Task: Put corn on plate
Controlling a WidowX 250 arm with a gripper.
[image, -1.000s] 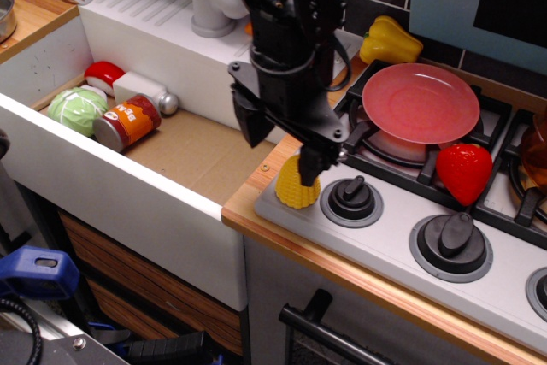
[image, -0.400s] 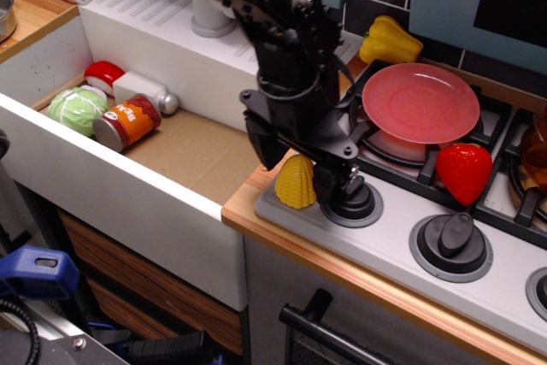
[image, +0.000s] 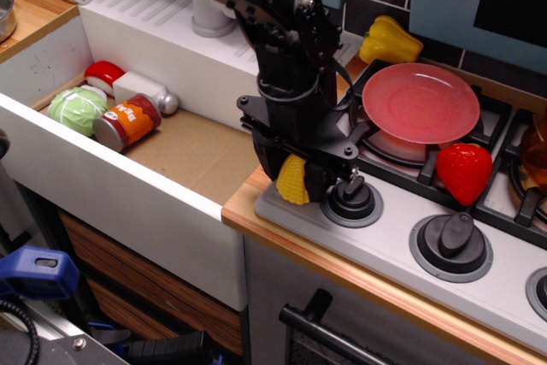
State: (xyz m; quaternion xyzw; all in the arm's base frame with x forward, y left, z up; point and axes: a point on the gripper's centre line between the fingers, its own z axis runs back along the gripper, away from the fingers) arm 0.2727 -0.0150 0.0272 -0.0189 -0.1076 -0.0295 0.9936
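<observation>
The small yellow ribbed corn (image: 291,182) stands on the grey stove panel at its front left corner, next to the leftmost knob (image: 352,201). My black gripper (image: 293,175) has come down over it, with one finger on each side pressing against it, and part of the corn is hidden behind them. The corn still rests on the panel. The round pink-red plate (image: 420,102) lies flat on the back left burner, up and to the right of the gripper, with nothing on it.
A red strawberry (image: 464,171) sits just in front of the plate and a yellow bell pepper (image: 389,40) behind it. A second knob (image: 450,245) is further right. The sink on the left holds a green cabbage (image: 77,109) and a can (image: 128,121).
My gripper has dropped from above the corn down around it, and its fingers have closed in on the corn's sides. The corn has stayed in place.
</observation>
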